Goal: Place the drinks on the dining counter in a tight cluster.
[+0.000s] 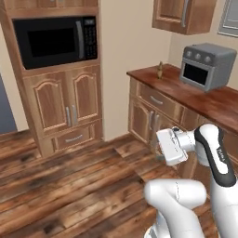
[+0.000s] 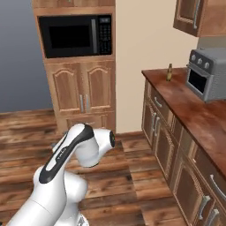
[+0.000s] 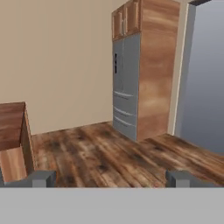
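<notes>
Gripper (image 3: 109, 178) is hanging wide open, holding nothing; the amber bottle (image 1: 160, 70) is sitting well apart on the toaster-oven counter (image 1: 204, 100).

A reddish wood counter (image 1: 211, 103) carries a slim amber bottle (image 1: 160, 70) near its far end and a grey toaster oven (image 1: 206, 66).

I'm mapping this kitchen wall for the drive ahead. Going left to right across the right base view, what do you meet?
Microwave → amber bottle on the wood counter → grey toaster oven.
</notes>
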You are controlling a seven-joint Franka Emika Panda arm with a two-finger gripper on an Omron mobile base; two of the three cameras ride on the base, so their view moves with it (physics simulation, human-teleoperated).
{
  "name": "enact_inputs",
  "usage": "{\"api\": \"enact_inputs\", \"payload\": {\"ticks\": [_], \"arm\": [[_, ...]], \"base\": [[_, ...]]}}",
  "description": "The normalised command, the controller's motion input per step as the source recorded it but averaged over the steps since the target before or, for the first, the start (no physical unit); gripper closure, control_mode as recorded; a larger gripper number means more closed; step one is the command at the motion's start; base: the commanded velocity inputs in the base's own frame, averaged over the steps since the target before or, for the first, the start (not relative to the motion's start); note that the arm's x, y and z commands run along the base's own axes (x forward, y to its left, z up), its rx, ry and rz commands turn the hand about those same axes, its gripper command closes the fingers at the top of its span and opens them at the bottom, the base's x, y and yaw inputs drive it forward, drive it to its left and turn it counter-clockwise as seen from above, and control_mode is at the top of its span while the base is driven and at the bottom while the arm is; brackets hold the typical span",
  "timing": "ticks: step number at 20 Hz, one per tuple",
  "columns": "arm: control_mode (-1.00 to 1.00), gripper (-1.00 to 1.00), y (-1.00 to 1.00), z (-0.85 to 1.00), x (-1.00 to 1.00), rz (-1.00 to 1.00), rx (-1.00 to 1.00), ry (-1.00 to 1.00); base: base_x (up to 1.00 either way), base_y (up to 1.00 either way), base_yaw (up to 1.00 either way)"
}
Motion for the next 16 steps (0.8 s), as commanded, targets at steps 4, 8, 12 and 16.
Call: {"api": "enact_inputs", "payload": {"ticks": [4, 8, 12, 16], "arm": [[1.0, -1.0, 0.0, 0.0, 0.0, 0.0, 0.0, 0.0], [1.0, -1.0, 0.0, 0.0, 0.0, 0.0, 0.0, 0.0], [1.0, -1.0, 0.0, 0.0, 0.0, 0.0, 0.0, 0.0], [1.0, -1.0, 0.0, 0.0, 0.0, 0.0, 0.0, 0.0]], "base": [[0.94, 0.0, 0.0], [0.94, 0.0, 0.0], [0.94, 0.0, 0.0], [0.94, 0.0, 0.0]]}}
